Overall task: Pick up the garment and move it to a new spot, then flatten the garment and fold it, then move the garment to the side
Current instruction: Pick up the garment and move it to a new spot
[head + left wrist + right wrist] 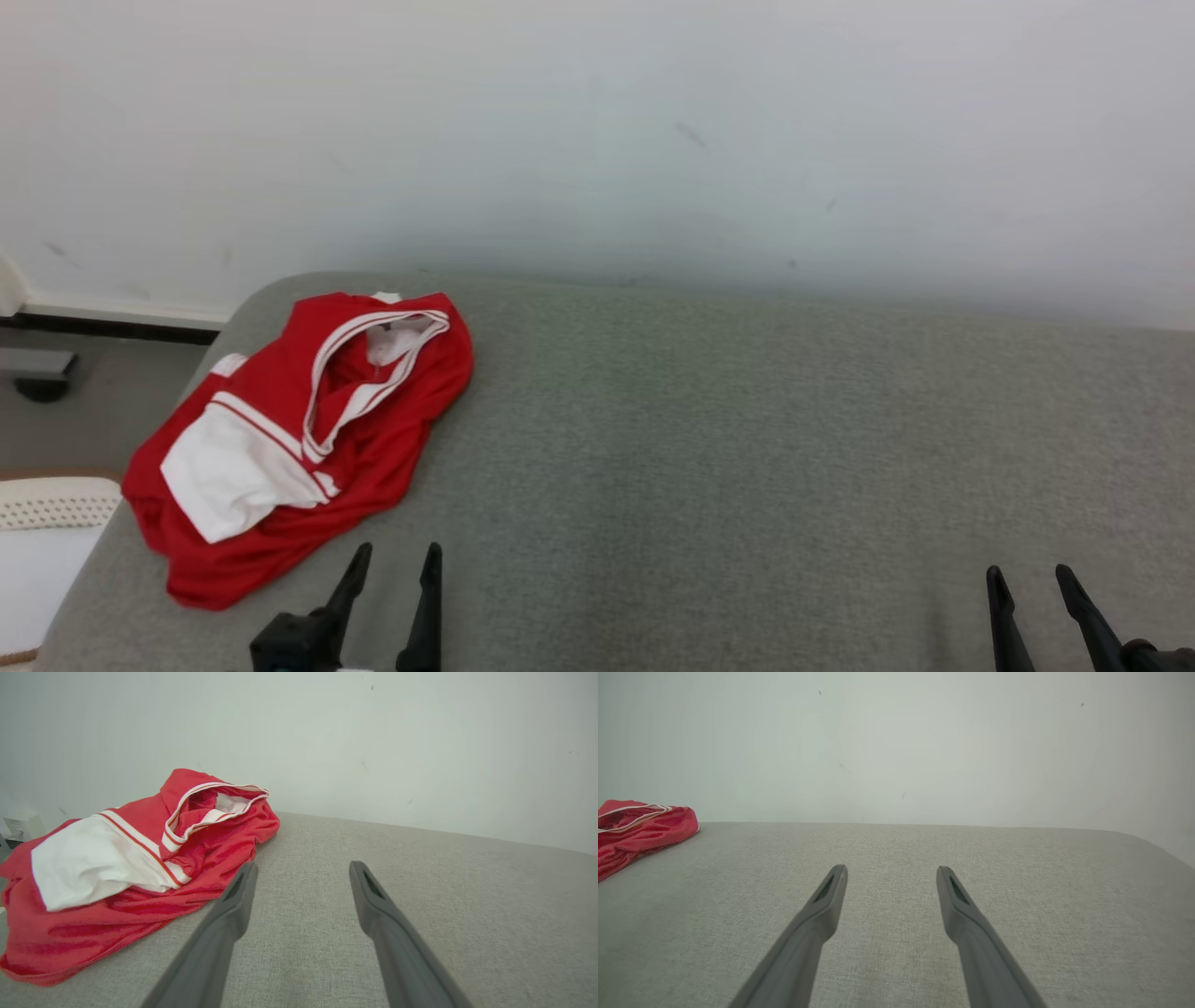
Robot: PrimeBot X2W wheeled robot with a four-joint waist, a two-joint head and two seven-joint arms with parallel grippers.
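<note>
Spanning the scene beneath a pale, scuffed wall (pixel 653 121), a grey fabric-covered surface (pixel 747 448) carries a crumpled red garment (pixel 373 439) with white panels and striped trim, heaped by its left edge toward the far corner. The left gripper (pixel 399 551) hovers near the garment without touching it, fingers spread and empty. The right gripper (pixel 1028 571), well apart on the other side, also stands with fingers parted above bare fabric.
</note>
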